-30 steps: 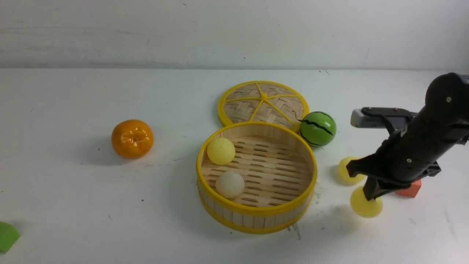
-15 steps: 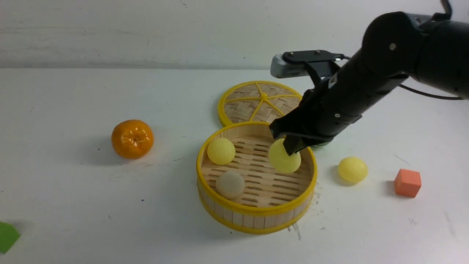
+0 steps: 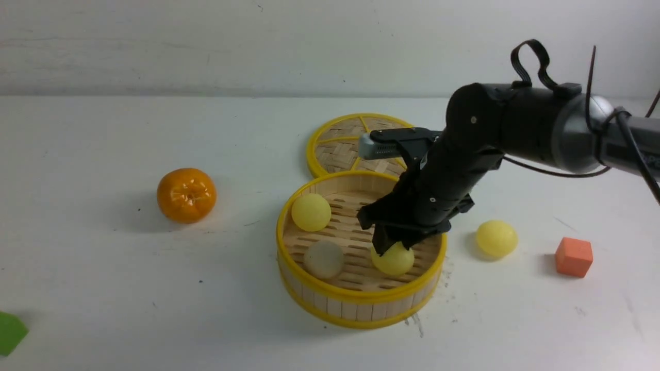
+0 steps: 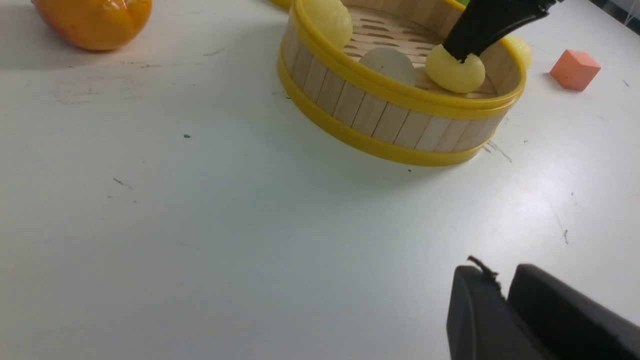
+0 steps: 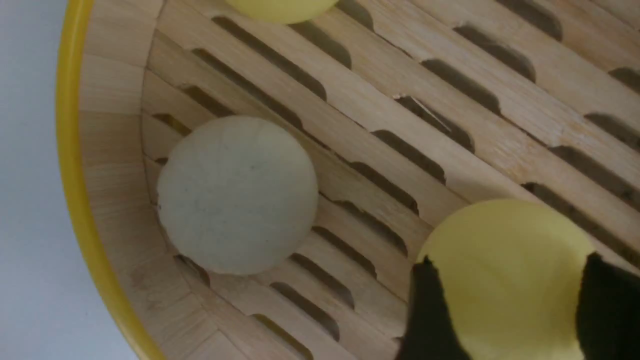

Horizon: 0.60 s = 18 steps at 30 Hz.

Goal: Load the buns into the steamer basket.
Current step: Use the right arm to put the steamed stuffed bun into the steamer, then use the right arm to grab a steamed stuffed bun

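Three buns [image 3: 311, 212] lie in the steamer basket [image 3: 361, 301], the yellow bun [image 3: 397, 261] there flanked by the right gripper [image 3: 389, 246] jaws, grip indeterminable; the fourth bun [image 3: 496, 238] remains on the desk [image 3: 103, 283].

The black right arm [image 3: 515, 129] covers the flat woven bamboo disc with yellow rim and spokes [image 3: 340, 144] from its 2 to its 5 o'clock and runs off the front view at 3 o'clock. The right gripper [image 3: 386, 248] hides the top of the pale yellow smooth bun [image 3: 398, 263] lying at 5 o'clock in the round bamboo steamer basket [image 3: 361, 309]. Whether its fingers [image 5: 430, 310] press that bun cannot be told; both are cut by the frame. The green block [image 3: 10, 332], at the basket's 8 o'clock, is cropped, the glossy orange fruit [image 4: 95, 22] whole in the front view. The left gripper [image 4: 505, 295] shows only finger ends; its gap is unclear.
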### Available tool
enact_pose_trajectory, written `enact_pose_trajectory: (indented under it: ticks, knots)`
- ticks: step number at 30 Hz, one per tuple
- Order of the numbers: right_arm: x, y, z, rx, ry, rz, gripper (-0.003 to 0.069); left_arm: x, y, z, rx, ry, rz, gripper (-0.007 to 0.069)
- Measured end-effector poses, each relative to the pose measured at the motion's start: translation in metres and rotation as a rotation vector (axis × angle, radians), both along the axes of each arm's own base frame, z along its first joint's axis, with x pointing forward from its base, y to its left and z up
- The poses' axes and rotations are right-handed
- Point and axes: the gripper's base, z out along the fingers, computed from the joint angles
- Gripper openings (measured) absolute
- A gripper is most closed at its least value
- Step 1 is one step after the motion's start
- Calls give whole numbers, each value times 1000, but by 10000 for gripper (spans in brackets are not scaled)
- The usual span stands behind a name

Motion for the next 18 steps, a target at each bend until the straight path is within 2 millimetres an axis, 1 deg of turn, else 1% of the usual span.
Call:
enact_pose_trajectory:
  ticks: [1, 3, 4, 5, 6, 7, 8, 9, 11, 13, 14, 15, 16, 17, 18]
  knots:
    - [-1, -1, 7, 4, -14, 0, 485, 0, 0, 0, 0, 0, 0, 92]
    - [-3, -4, 23, 12, -52, -3, 548, 0, 0, 0, 0, 0, 0, 92]
    - [-5, -9, 36, 20, -78, -17, 568, 0, 0, 0, 0, 0, 0, 92]
    - [-5, -10, 38, 19, -84, -19, 573, 0, 0, 0, 0, 0, 0, 92]
    - [-8, -23, 56, 15, -118, -49, 578, 0, 0, 0, 0, 0, 0, 94]
    - [-8, -25, 58, 8, -119, -53, 577, 0, 0, 0, 0, 0, 0, 94]
    - [-8, -32, 63, 1, -126, -69, 573, 0, 0, 0, 0, 0, 0, 95]
    - [-6, -45, 69, -25, -133, -102, 556, 0, 0, 0, 0, 0, 0, 97]
    - [-1, -68, 66, -72, -94, -175, 510, 0, 0, 0, 0, 0, 0, 101]
    - [6, -89, 56, -109, -35, -244, 462, 0, 0, 0, 0, 0, 0, 102]
    - [6, -89, 55, -110, -30, -246, 456, 0, 0, 0, 0, 0, 0, 102]
    - [13, -104, 45, -124, 3, -292, 409, 0, 0, 0, 0, 0, 0, 101]
    - [18, -110, 36, -130, 26, -314, 380, 0, 0, 0, 0, 0, 0, 101]
    - [20, -113, 33, -132, 30, -321, 369, 0, 0, 0, 0, 0, 0, 101]
    - [27, -120, 20, -139, 50, -343, 328, 0, 0, 0, 0, 0, 0, 101]
